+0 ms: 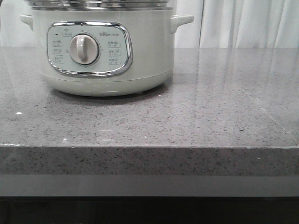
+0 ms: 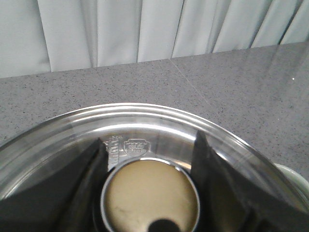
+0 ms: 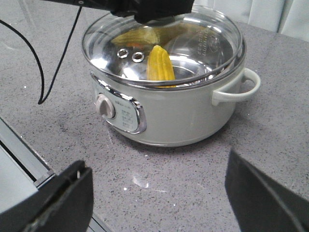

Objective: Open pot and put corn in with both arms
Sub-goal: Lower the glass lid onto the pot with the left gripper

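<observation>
Grey speckled counter, white curtains behind.
Pot sits on counter w/ glass lid on; corn lies inside, seen thru lid. Left gripper fingers straddle lid knob, gripping it. Right gripper wide apart, holding nothing, near pot.

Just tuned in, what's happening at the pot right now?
The corn is already inside the pot, visible through the glass lid, which sits on the rim. The left gripper is over the lid with its fingers on either side of the lid knob, gripping it. The right gripper is open and empty, back from the pot above the grey counter.
</observation>
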`<move>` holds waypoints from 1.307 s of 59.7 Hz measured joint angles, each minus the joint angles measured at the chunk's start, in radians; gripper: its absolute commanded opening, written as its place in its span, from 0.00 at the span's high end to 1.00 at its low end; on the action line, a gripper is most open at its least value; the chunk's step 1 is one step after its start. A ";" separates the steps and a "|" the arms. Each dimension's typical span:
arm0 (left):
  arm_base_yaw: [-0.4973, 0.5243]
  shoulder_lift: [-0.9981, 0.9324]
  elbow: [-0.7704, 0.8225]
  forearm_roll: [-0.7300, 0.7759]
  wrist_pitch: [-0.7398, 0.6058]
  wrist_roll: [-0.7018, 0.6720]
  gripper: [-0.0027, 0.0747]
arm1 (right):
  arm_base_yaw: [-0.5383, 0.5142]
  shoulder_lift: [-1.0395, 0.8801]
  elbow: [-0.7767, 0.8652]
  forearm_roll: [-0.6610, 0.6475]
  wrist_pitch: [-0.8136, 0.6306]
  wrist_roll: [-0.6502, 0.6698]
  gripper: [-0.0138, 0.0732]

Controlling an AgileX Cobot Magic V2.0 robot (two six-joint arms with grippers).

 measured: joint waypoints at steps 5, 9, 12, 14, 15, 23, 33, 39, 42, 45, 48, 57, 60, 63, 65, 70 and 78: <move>0.000 0.012 -0.002 -0.001 -0.014 0.000 0.63 | 0.000 0.000 0.000 0.000 0.000 0.000 0.18; 0.000 0.021 -0.005 -0.001 -0.026 0.000 0.63 | 0.000 0.000 0.000 0.000 0.000 0.000 0.18; 0.000 0.028 -0.006 -0.001 -0.040 0.003 0.63 | 0.000 0.000 0.000 0.000 0.000 0.000 0.18; 0.000 0.031 -0.006 -0.001 -0.042 0.003 0.63 | 0.000 0.000 0.000 0.000 0.000 0.000 0.18; 0.000 0.035 -0.006 -0.002 -0.042 0.003 0.63 | 0.000 0.000 0.000 0.000 0.000 0.000 0.18; 0.000 0.039 -0.006 -0.003 -0.049 0.003 0.63 | 0.000 0.000 0.000 0.000 0.000 0.000 0.18; 0.000 0.039 -0.006 -0.007 -0.049 0.003 0.58 | 0.000 0.000 0.000 0.000 0.000 0.000 0.18; 0.000 0.039 -0.006 -0.009 -0.049 0.003 0.41 | 0.000 0.000 0.000 0.000 0.000 0.000 0.18; 0.000 0.040 -0.007 -0.011 -0.049 0.003 0.34 | 0.000 0.000 0.000 0.000 0.000 0.000 0.18; 0.000 0.040 -0.009 -0.012 -0.054 0.003 0.31 | 0.000 0.000 0.000 0.000 0.000 0.000 0.18; 0.000 0.037 -0.011 -0.013 -0.056 0.003 0.32 | 0.000 0.000 0.000 0.000 0.000 0.000 0.18; 0.000 -0.036 -0.011 0.013 0.005 0.003 0.33 | 0.000 0.000 0.000 0.000 0.000 0.000 0.18; 0.000 -0.083 -0.011 0.022 0.055 0.003 0.33 | 0.000 0.000 0.000 0.000 0.000 0.000 0.18; 0.000 -0.129 -0.011 0.037 0.107 0.003 0.33 | 0.000 0.000 0.000 0.000 0.000 0.000 0.18; 0.000 -0.163 -0.011 0.044 0.148 0.003 0.33 | 0.000 0.000 0.000 0.000 0.000 0.000 0.18; 0.000 -0.250 -0.013 0.058 0.258 0.003 0.33 | 0.000 0.000 0.000 0.000 0.000 0.000 0.18; 0.000 -0.382 0.037 0.066 0.343 0.003 0.33 | 0.000 0.000 0.000 0.000 0.000 0.000 0.18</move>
